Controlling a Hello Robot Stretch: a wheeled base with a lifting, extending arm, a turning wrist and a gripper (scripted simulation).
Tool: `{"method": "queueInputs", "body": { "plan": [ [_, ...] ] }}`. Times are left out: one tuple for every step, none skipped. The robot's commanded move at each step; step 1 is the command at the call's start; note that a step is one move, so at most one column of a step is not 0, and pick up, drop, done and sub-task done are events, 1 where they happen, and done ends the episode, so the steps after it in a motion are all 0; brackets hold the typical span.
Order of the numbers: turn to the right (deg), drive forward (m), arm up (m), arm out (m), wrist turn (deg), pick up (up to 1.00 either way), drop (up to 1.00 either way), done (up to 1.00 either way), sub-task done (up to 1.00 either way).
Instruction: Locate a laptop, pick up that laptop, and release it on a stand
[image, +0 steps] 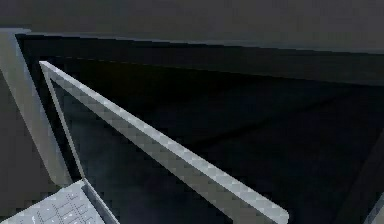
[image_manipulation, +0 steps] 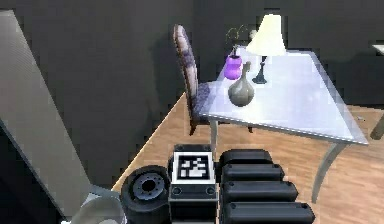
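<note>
A chair (image_manipulation: 186, 62) stands by a table (image_manipulation: 300, 108) bearing lamp (image_manipulation: 266, 40), grey vase (image_manipulation: 241, 90) and purple vase (image_manipulation: 233, 67).

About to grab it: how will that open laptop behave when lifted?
The laptop stands open, so its thin lid may swing when lifted. Its wide, flat shape would likely hang unbalanced from an edge grip. Its smooth grey casing may slip.

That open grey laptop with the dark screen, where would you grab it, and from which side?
Likely the thin lid edge of the open grey laptop, coming down from above: the lid stands tilted up with that edge exposed, while the keyboard base lies flat and low.
</note>
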Motion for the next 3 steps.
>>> {"method": "queueInputs", "body": {
  "plan": [
    [0.0,0.00,0.00,0.00,39.0,0.00,0.00,0.00,0.00],
    [0.0,0.00,0.00,0.00,0.0,0.00,1.00,0.00,0.00],
    [0.0,0.00,0.00,0.00,0.0,0.00,0.00,1.00,0.00]
  ]
}}
